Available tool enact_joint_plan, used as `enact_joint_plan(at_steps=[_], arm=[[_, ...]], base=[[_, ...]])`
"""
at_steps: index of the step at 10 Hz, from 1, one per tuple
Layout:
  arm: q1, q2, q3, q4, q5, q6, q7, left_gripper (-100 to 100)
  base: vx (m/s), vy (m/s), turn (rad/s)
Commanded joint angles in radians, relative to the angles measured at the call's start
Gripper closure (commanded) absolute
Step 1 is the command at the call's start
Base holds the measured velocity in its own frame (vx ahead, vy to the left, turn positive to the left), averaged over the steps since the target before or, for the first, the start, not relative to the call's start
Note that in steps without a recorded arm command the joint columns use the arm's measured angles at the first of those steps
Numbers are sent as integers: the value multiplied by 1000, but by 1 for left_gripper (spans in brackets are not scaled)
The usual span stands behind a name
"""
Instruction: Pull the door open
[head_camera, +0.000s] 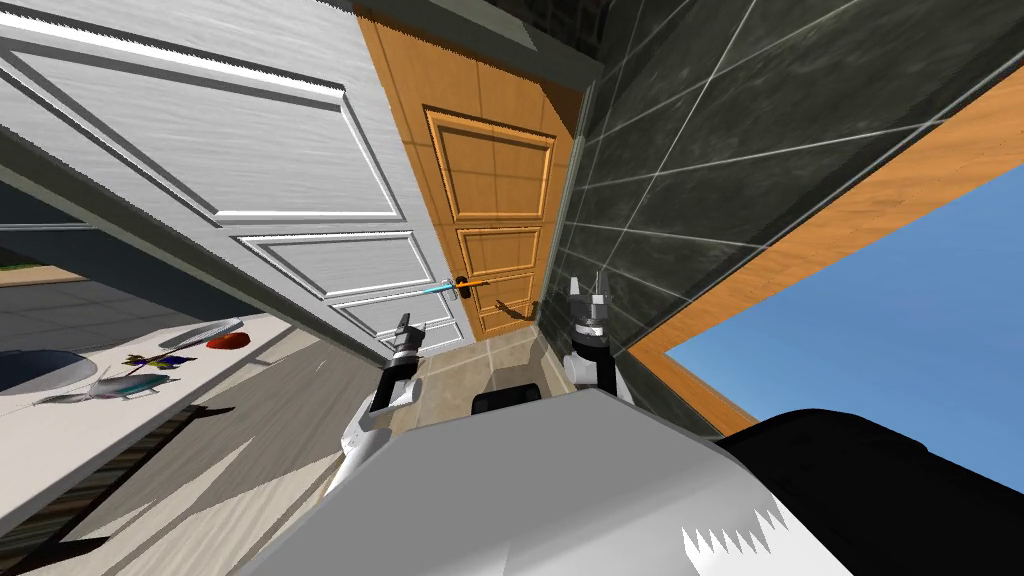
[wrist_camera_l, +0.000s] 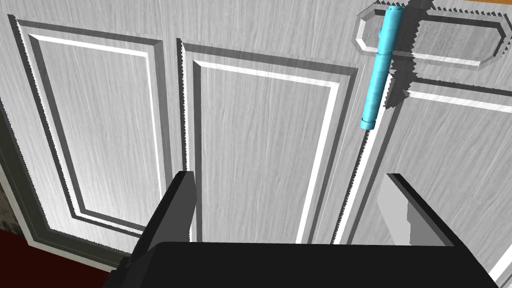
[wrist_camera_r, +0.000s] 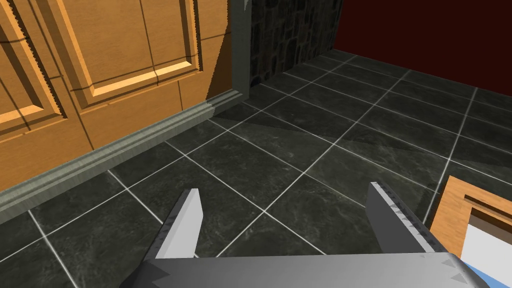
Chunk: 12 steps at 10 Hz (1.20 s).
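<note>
A white panelled door (head_camera: 250, 160) runs across the left of the head view, and its free edge ends beside an orange panelled door (head_camera: 500, 200). A cyan lever handle (head_camera: 438, 288) sticks out near that edge. In the left wrist view the cyan lever handle (wrist_camera_l: 378, 70) lies on the white door (wrist_camera_l: 260, 140), ahead of my left gripper (wrist_camera_l: 292, 210) and off to one finger's side. That left gripper (head_camera: 403, 325) is open and holds nothing, a short way below the handle. My right gripper (head_camera: 590, 290) is raised by the dark tiled wall; the right gripper (wrist_camera_r: 285, 215) is open and empty.
A short orange lever (head_camera: 476, 284) shows just past the white door's edge. A white counter (head_camera: 60, 430) with a tap (head_camera: 100, 385) and a red object (head_camera: 228, 341) stands at my left. The dark tiled wall (head_camera: 720, 150) and a wood-framed window (head_camera: 880, 300) close in on my right.
</note>
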Motion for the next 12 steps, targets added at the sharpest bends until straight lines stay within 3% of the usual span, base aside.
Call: enact_joint_plan(at_steps=[1, 12], arm=[[-12, 11, 6, 42, 2, 4, 5, -100], [-92, 81, 49, 268, 19, 50, 41, -100]], base=[[109, -3, -87], [107, 3, -62]])
